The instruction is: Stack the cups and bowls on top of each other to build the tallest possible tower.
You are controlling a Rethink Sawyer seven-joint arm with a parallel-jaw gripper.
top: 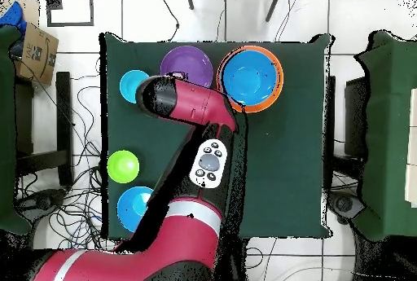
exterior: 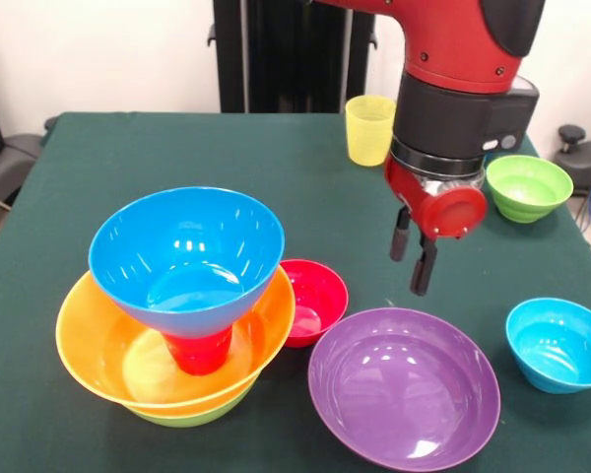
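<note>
The hand [exterior: 417, 258] hangs above the tabletop [exterior: 98, 168] with its two dark fingers pointing down, a narrow gap between them, and nothing held. In the front view the tower [exterior: 177, 315] stands well to the left of the hand and lower in the picture. Its base is a lime-green bowl [exterior: 192, 416], of which only a strip of rim shows. A large orange bowl [exterior: 98, 350] sits nested in it. An upright red cup [exterior: 199, 352] stands inside the orange bowl. A glossy medium blue bowl [exterior: 187, 251] rests upright on the cup, its wide mouth open upward.

A small red bowl [exterior: 315, 301] lies between the tower and the hand, touching the orange rim. A large purple bowl [exterior: 404, 399] lies just below the hand. A small blue bowl [exterior: 559, 345] sits to the lower right of the hand. A ribbed green bowl [exterior: 527, 187] sits to the upper right. A translucent yellow cup [exterior: 367, 130] stands behind the hand, to its left. In the overhead view a further blue bowl [top: 130, 206] lies beside the arm.
</note>
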